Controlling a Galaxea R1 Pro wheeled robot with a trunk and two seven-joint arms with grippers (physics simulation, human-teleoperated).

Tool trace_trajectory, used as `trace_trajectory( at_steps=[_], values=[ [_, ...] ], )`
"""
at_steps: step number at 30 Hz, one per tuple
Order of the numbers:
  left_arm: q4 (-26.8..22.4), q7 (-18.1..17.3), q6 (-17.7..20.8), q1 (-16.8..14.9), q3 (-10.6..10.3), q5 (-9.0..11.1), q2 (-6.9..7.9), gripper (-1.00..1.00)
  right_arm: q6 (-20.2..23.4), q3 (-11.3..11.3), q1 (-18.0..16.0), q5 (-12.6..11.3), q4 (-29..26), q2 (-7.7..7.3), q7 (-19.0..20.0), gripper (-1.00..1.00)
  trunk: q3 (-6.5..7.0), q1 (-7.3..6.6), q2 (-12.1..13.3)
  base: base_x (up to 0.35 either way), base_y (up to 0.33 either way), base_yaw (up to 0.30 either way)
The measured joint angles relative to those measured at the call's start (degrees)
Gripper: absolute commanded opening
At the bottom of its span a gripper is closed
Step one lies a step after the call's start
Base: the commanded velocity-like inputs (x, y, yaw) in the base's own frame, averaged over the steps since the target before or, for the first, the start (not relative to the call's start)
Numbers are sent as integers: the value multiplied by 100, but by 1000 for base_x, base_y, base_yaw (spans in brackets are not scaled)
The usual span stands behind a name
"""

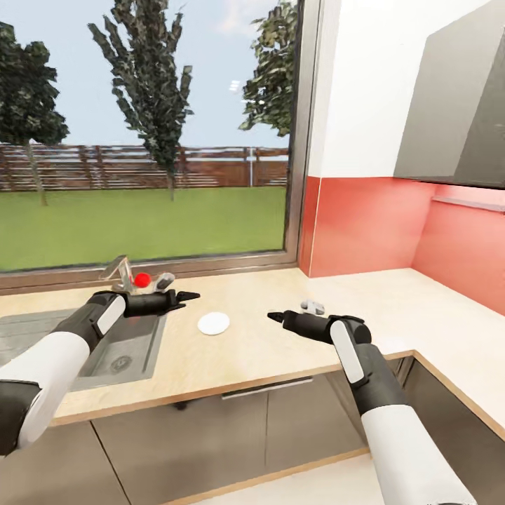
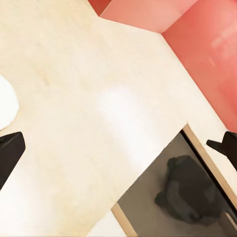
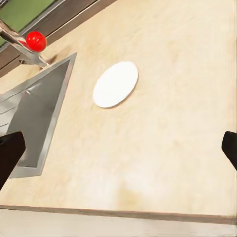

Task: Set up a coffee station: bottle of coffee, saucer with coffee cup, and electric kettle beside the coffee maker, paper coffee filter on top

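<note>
Saucer (image 1: 213, 323), flat round white

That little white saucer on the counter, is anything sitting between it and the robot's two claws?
Nothing visible. The saucer lies flat on bare countertop beside the sink. The left gripper and right gripper hover on either side of it, with only open worktop between.

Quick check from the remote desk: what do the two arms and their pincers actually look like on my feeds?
Both arms match: glossy white shells on the long segments, dark grey-black joints and wrists, each forearm bearing a white inlay panel. The left pincer and right pincer are black, tapering to pointed fingers. In the wrist views the fingers show as plain black wedges. No cables or markings are visible.
</note>
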Motion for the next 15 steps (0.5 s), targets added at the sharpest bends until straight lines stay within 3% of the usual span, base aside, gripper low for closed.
trace_trajectory(
  at_steps=[3,8,15],
  values=[
    [1,0,0,37,32,-1,3,100,2,33,0,-16,246,21,8,100,0,0,0,338,0,-37],
    [1,-1,-2,125,46,-5,4,100,-5,551,-1,-61,381,35,14,100,0,2,0,198,0,-6],
    [0,7,-31,239,55,-11,10,100,1,651,-1,-72,416,36,28,100,1,3,0,42,0,0]
  ],
)
